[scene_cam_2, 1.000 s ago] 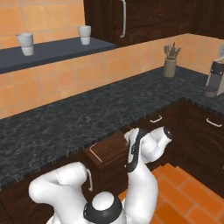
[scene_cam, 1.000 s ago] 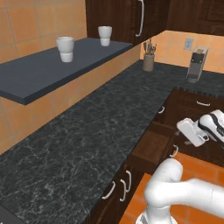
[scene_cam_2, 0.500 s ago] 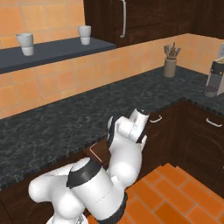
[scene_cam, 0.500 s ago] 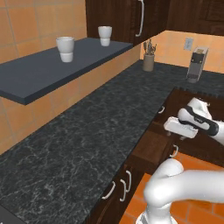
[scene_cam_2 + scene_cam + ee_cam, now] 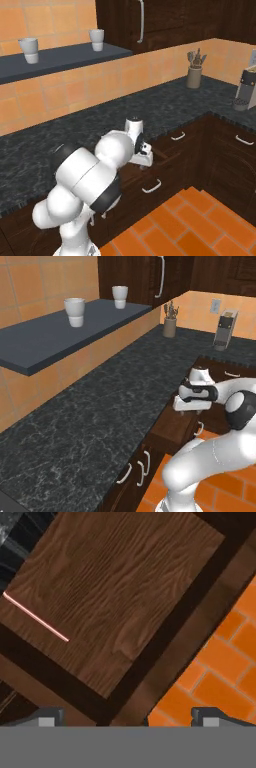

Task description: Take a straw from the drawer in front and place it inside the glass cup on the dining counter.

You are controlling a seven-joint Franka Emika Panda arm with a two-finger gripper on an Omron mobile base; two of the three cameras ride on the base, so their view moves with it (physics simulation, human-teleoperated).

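since a second ago the arm has swung up and inward, from beside the cupboard fronts to a spot directly over the pulled-out drawer (image 5: pixel 115 597), and the hand now looks straight down into it.

the straw (image 5: pixel 35 617) lies flat on the drawer's wooden floor, close along one inner wall and near a corner, with most of the floor on its other side bare. the end effector (image 5: pixel 127 717) hangs above the drawer's opposite rim, over the edge where the orange tiled floor (image 5: pixel 220 662) shows past it; its jaws stand wide apart and hold nothing, well clear of the straw.

outward from the drawer, the black speckled bench (image 5: pixel 100 406) runs along the wall above it.

by my reading, the drawer is open and the straw found, but the grasp is not yet begun: shifting across the drawer, descending, closing, lifting and carrying it to the cup all remain.
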